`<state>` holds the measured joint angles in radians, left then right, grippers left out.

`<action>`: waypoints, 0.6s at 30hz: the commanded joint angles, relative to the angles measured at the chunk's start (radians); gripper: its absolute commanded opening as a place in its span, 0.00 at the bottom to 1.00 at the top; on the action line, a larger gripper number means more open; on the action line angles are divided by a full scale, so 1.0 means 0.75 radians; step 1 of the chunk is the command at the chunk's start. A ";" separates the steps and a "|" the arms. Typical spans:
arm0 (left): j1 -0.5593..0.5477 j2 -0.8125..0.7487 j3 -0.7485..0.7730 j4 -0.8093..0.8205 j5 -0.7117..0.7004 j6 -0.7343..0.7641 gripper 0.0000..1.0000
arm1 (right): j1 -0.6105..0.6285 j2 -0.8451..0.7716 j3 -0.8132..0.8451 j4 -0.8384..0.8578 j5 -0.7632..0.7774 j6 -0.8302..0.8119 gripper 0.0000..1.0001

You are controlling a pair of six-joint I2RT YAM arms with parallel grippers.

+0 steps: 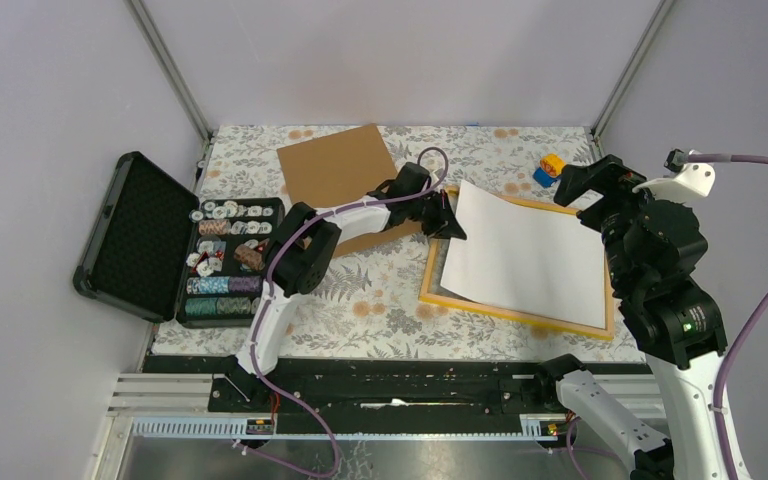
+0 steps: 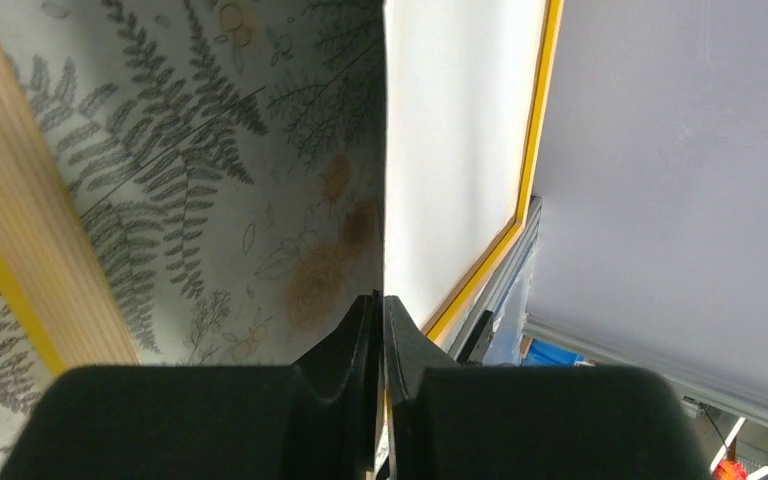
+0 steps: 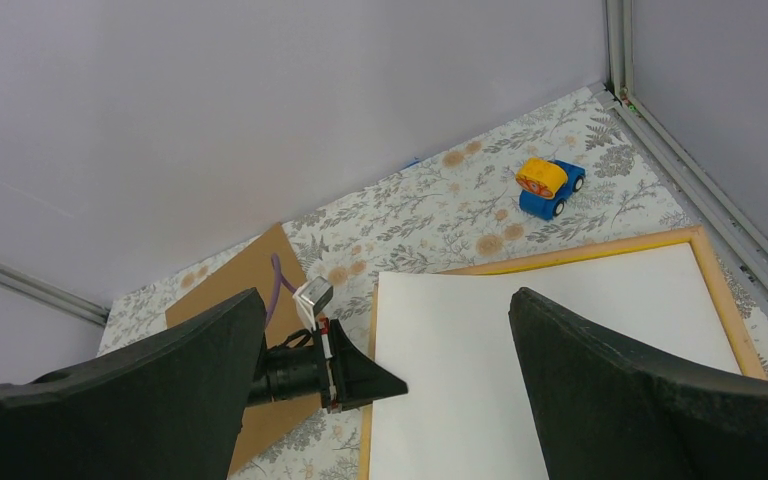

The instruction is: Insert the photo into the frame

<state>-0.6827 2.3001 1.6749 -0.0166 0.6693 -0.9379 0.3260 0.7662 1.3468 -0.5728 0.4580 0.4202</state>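
The photo [image 1: 525, 250] lies white back up over the yellow-orange frame [image 1: 515, 314] on the right of the table. My left gripper [image 1: 457, 228] is shut on the photo's left edge and holds that edge lifted. In the left wrist view the white sheet [image 2: 455, 140] runs edge-on out from between my closed fingers [image 2: 360, 345], with the frame's yellow rail [image 2: 532, 150] beside it. My right gripper [image 1: 585, 185] is open and empty above the frame's far right corner. In the right wrist view the photo [image 3: 520, 360] and frame [image 3: 720, 290] lie below its fingers [image 3: 600, 390].
A brown hardboard sheet [image 1: 338, 170] lies at the back, partly under the left arm. An open black case of poker chips [image 1: 185, 250] stands at the left. A blue and yellow toy car [image 1: 548, 168] sits near the back right corner, also in the right wrist view [image 3: 548, 186].
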 commanded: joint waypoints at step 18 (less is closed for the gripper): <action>-0.031 -0.261 0.297 -0.735 -0.529 0.576 0.95 | -0.003 0.037 -0.086 0.036 -0.045 -0.018 1.00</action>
<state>-0.7025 2.2639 1.8584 -0.4316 0.4301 -0.6540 0.3260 0.7685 1.2896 -0.5713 0.4496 0.4191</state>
